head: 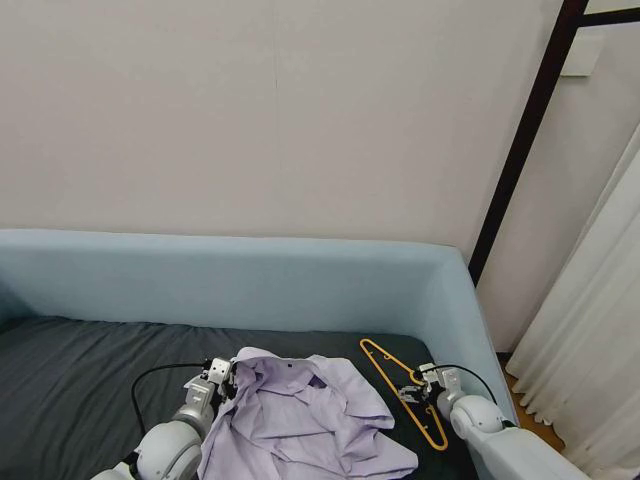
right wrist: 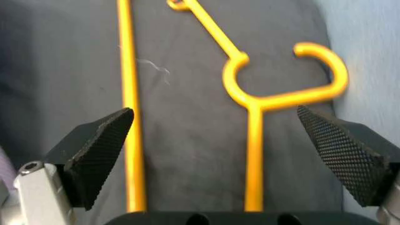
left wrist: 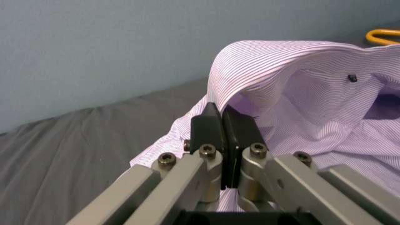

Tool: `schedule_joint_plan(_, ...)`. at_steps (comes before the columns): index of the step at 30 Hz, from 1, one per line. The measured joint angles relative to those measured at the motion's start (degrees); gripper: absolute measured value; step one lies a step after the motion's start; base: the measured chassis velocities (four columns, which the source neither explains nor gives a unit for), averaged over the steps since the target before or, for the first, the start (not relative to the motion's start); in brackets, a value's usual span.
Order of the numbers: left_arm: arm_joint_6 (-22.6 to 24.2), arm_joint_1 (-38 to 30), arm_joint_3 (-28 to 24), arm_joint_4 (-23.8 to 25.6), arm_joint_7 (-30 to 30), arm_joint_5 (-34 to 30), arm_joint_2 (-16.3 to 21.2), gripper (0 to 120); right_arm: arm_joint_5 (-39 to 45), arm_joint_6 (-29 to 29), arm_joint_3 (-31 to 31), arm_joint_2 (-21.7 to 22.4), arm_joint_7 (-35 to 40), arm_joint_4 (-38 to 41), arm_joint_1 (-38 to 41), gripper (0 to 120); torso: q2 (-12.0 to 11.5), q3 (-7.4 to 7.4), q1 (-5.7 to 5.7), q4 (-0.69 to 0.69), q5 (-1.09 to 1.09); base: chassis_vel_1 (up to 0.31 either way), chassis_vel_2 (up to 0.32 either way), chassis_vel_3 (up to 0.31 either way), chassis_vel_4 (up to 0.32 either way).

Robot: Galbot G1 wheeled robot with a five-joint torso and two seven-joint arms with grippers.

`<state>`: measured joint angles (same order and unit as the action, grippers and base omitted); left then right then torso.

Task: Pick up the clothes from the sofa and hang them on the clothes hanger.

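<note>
Lilac striped shirt (head: 300, 420) is lying crumpled on the dark seat of the pale blue sofa (head: 250, 280). The left hand (left wrist: 222, 110) is gripping the shirt's collar edge, its fingers pressed together on a fold of fabric that is arching up above them. The orange hanger (head: 380, 358) is lying flat on the seat just beside the shirt, near the sofa's right end. The right hand (right wrist: 214, 112) is hovering over the hanger, its fingers spread wide apart on either side of the hook and stem.
</note>
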<state>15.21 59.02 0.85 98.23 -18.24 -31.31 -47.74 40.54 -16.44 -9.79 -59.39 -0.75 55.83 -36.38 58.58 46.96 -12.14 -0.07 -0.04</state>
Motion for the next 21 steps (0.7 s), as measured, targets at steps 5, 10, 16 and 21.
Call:
schedule_joint_plan(5,-0.15,-0.19,-0.02,0.12,0.19,0.09,0.08,0,2.38,-2.34,1.44,-0.96,1.55,-1.89,0.05,95,0.0,0.0,0.0,0.0,0.0,0.0,0.0,0.0,0.0)
schedule_joint_plan(10,-0.2,-0.86,-0.58,-0.21,0.18,0.1,-0.27,0,3.64,-4.15,2.1,-1.4,2.1,-2.51,-0.14,78,0.0,0.0,0.0,-0.01,0.0,0.0,0.0,0.0,0.0)
schedule_joint_plan(16,-0.21,-1.08,-0.88,-0.21,0.17,0.1,-0.32,0,3.38,-4.31,2.54,-1.97,2.05,-3.76,-0.1,61,0.0,0.0,0.0,0.0,0.0,0.0,0.0,0.0,0.0)
schedule_joint_plan(21,-0.25,-0.94,-0.89,-0.21,0.17,0.66,-0.13,0,3.35,-4.9,2.99,-2.58,1.7,-5.59,0.43,43,0.0,0.0,0.0,0.0,0.0,0.0,0.0,0.0,0.0)
